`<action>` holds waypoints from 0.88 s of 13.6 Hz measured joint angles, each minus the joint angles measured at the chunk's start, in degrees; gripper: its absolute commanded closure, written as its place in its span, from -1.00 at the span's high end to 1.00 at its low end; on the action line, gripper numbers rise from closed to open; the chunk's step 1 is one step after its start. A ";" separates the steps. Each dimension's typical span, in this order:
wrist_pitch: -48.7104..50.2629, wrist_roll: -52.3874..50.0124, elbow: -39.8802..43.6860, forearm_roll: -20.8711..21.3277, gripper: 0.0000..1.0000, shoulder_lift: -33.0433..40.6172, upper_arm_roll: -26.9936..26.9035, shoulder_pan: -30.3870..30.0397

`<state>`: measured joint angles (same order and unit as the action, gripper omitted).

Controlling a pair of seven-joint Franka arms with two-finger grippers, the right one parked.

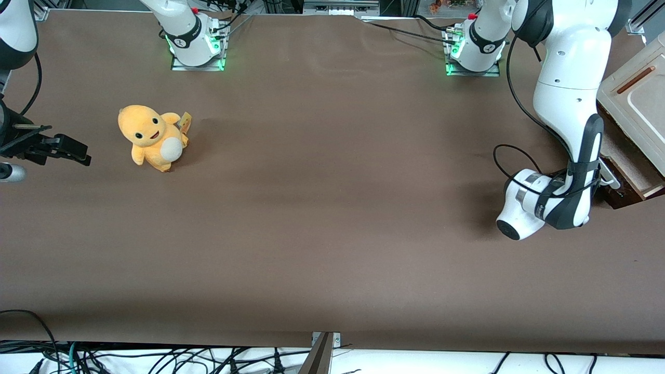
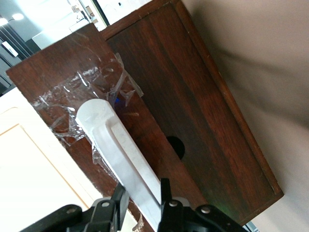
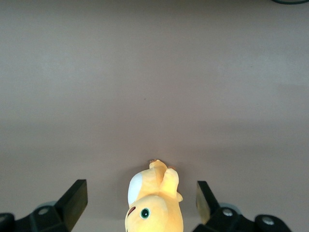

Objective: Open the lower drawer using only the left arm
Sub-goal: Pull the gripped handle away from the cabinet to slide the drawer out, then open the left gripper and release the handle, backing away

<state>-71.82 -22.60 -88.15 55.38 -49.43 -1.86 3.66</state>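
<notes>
One drawer [image 2: 193, 111], one plush toy [image 1: 151, 137]

hand [image 2: 141, 205] partly cut off by frame edge; white handle's [image 2: 116, 150] end hidden

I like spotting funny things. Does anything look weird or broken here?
Yes: crinkled clear tape is stuck on the lower drawer around the end of its white handle, like a patch. The left arm's gripper has its fingers on either side of that handle.

The left arm [image 1: 563, 98] is reaching down to the lower drawer [image 1: 631, 174], its gripper [image 1: 605, 179] sitting at the drawer's front. The drawer is standing partly open below the cream panel [image 1: 636, 98]. A yellow plush toy [image 1: 152, 136] is lying well apart from the drawer, toward the parked arm's end.
</notes>
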 measured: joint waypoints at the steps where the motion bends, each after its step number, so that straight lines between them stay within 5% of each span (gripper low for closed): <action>1: 0.00 0.07 0.00 -0.01 0.99 0.00 0.01 0.02; 5: 0.79 0.77 1.47 -1.54 1.00 0.00 0.62 1.65; 7: 2.11 0.87 6.34 -6.25 1.00 0.13 0.62 2.01; 12: 3.17 1.21 20.22 -29.07 1.00 2.21 0.12 -0.06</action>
<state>-68.65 -21.40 -67.93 26.31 -47.21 -1.75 3.60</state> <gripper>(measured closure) 0.000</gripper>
